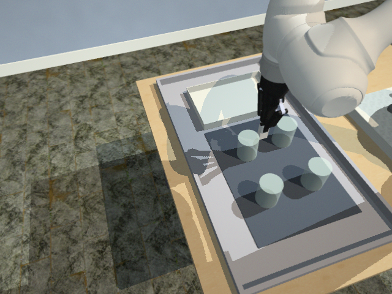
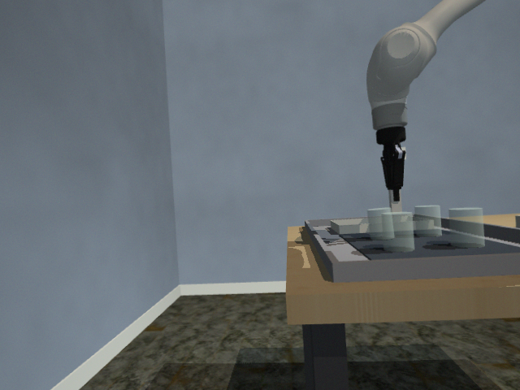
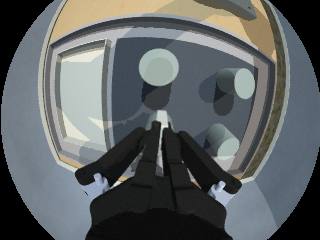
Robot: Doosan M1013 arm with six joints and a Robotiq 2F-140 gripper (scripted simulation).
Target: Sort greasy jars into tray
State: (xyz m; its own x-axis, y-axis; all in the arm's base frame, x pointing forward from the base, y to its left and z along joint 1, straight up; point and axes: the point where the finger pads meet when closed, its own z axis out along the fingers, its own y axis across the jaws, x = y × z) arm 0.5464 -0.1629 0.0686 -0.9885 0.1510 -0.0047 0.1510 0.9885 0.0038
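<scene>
My gripper [image 1: 263, 135] [image 2: 395, 205] [image 3: 161, 117] is shut and empty, its pale fingertips low between the two jars nearest the tray. One of these, a pale green jar [image 1: 247, 145] [image 2: 378, 222], is partly hidden behind the fingers in the wrist view; whether they touch it I cannot tell. The other jar [image 1: 284, 131] [image 2: 427, 220] [image 3: 159, 67] stands nearer the long right rim in the top view. A third jar [image 1: 269, 190] [image 2: 398, 231] [image 3: 222, 140] and a fourth jar [image 1: 316, 174] [image 2: 466, 227] [image 3: 244, 83] stand farther from the tray. All four stand upright on the dark mat [image 1: 285, 221].
The pale, low-rimmed tray [image 1: 234, 98] [image 3: 80, 100] lies beside the mat's far end in the top view, with no jar in it. A raised rim surrounds the steel table top [image 1: 218, 218]. The arm hangs over the right side in the top view.
</scene>
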